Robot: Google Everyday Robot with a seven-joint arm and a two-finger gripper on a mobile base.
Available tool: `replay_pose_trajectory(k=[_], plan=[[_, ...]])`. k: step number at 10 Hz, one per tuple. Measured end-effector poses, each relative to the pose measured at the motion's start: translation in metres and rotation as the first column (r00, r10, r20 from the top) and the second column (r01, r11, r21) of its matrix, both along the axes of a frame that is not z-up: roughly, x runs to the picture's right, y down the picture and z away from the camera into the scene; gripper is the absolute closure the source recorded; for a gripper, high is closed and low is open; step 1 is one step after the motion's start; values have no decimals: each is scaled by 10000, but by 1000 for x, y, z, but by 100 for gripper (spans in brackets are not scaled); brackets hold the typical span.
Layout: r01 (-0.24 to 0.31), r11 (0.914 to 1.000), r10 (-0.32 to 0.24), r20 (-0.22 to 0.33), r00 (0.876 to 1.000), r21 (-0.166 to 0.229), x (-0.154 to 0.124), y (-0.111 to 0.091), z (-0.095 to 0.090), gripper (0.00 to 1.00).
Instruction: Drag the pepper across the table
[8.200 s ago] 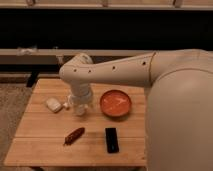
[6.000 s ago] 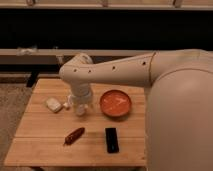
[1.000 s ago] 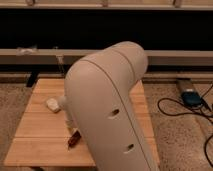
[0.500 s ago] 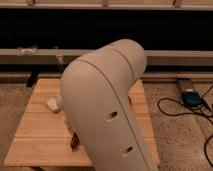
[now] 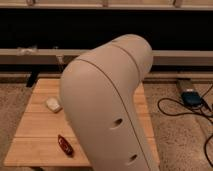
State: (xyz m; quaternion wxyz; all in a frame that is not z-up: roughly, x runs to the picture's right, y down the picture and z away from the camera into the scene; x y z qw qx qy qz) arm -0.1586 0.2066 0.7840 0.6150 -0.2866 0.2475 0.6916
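Two small things show on the bare left part of the table (image 5: 35, 132); most of the rest is covered by the arm (image 5: 107, 105), a broad cream shell that rises from the bottom of the view and bends at a rounded elbow near the top. The gripper is hidden somewhere behind that shell, so I cannot tell where over the table it sits, but it is shut and a little above the table top.

Nearest is the pepper (image 5: 65, 145), dark red and glossy. It lies on the planks close to the near edge, toward the near-left corner, just beside the arm's left outline. It is tilted, with one end pointing to the far left and the other to the near right. Whether anything touches it cannot be told.

Farther back a white lump (image 5: 52, 104) rests about midway along the left edge, well apart from the pepper and also close to the arm's outline. A narrow strip of planks shows along the right edge, past the arm.

On the speckled floor (image 5: 180, 140) to the right, a black cable (image 5: 176, 108) loops beside a blue box (image 5: 191, 97). Beyond the far edge runs a pale ledge (image 5: 175, 56) against a dark wall (image 5: 60, 30).
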Motion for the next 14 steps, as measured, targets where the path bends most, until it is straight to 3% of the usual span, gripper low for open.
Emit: replay_pose_trajectory(k=[3,6,8,10,11,13,14], plan=[[-100,9996,99,16,9999,266,5,-12,3,97],[496,9972,-544,906,9944,553,0,-18,-8,69],[1263,9900,-1353,1660,9768,635,-12,-9,-25,48],[2178,9737,-2275,2411,9435,663,-30,13,-43,32],[2551,9642,-2651,2765,9237,722,-39,23,-52,31],[3292,9403,-3380,3528,8725,867,-52,44,-70,31],[3579,9282,-3675,3999,8397,1016,-59,54,-81,31]])
